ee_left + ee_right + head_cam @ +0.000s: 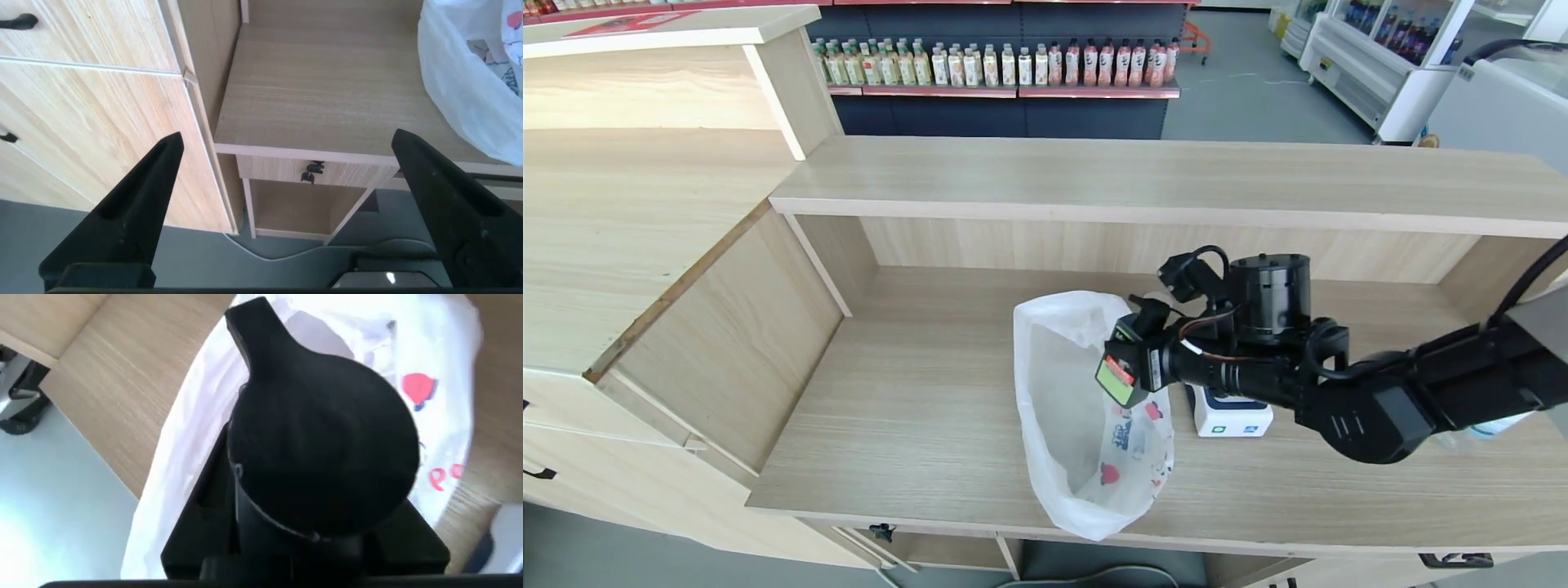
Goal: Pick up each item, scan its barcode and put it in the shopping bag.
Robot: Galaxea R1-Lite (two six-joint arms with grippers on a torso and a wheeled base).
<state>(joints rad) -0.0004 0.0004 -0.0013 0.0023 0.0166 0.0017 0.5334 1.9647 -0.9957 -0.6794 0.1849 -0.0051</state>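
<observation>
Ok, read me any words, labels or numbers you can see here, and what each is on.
Nothing can be read clearly.
Green and red label on the item above the shopping bag: too small.
Red and blue print on the bag: blurred.
Green mark on the white scanner box: too small.
Shelf bottle labels: too small.

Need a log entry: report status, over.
Left gripper open, low by counter front. Right gripper shut on green-labelled item above shopping bag. White box beside bag, not blocking.

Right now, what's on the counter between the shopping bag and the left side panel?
Nothing: in the head view the counter between side panel and shopping bag is bare wood.
</observation>
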